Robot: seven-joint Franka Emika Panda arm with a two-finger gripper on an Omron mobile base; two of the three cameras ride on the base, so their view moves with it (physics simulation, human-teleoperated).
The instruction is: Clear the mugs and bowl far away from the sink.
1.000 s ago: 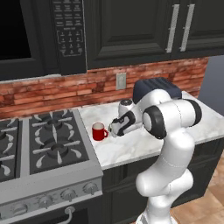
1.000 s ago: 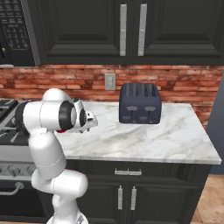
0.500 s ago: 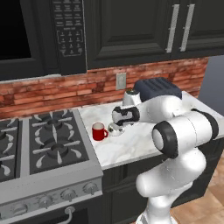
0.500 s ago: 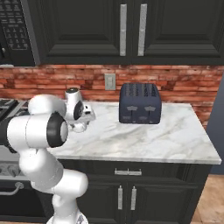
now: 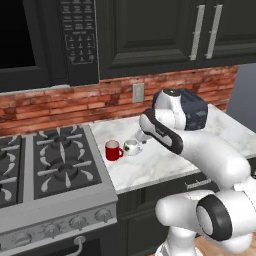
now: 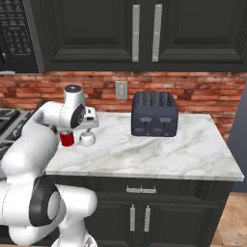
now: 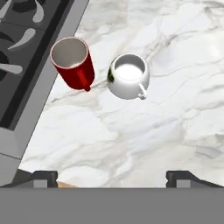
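The red mug [image 5: 113, 150] [image 6: 67, 139] [image 7: 72, 62] and the white mug [image 5: 132, 147] [image 6: 87, 139] [image 7: 128, 75] stand upright side by side on the marble counter [image 5: 165, 165], close to the stove. They are a small gap apart, and the white mug's handle points toward the counter's front. My gripper [image 5: 142, 135] [image 6: 87, 126] [image 7: 111, 177] hovers open just above the white mug, its fingertips [image 7: 43, 177] spread wide with nothing between them. The bowl and the sink are out of view.
A dark toaster [image 5: 192, 110] [image 6: 154, 113] sits at the back of the counter, right of the mugs. The gas stove [image 5: 50, 160] [image 7: 22, 35] borders the counter on the left. Brick wall and dark cabinets rise behind. Bare marble stretches right of the mugs.
My jaws opened from a partly closed hold and let go of the white mug, which now stands beside the red mug. The hand has lifted slightly and the arm has swung round.
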